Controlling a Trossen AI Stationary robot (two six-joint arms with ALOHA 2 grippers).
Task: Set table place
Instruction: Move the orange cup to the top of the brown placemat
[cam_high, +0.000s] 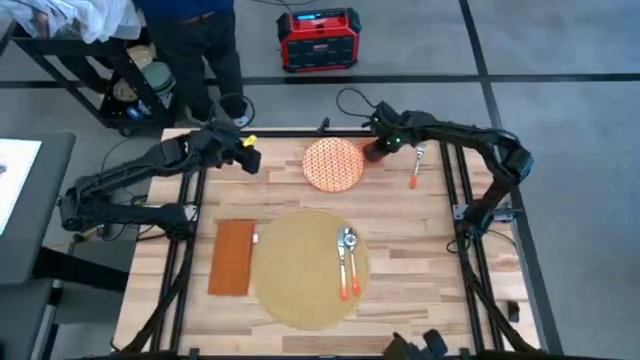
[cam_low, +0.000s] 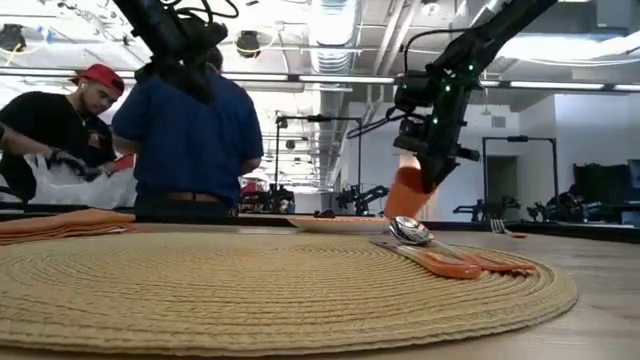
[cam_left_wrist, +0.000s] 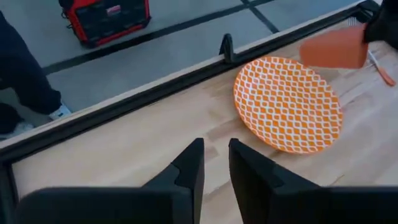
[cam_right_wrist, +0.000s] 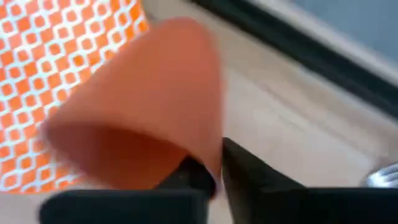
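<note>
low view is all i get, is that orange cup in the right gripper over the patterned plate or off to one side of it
Observer: At its side. From above, the right gripper holds the tapered orange cup at the right edge of the round orange-and-white patterned plate.
Operator: plate on the placemat?
Observer: No. It lies on the light wooden table, beyond the large round tan woven placemat and apart from it.
Operator: and the left gripper
Observer: The left gripper is open and empty, above the table to the plate's left and pointing at it.
</note>
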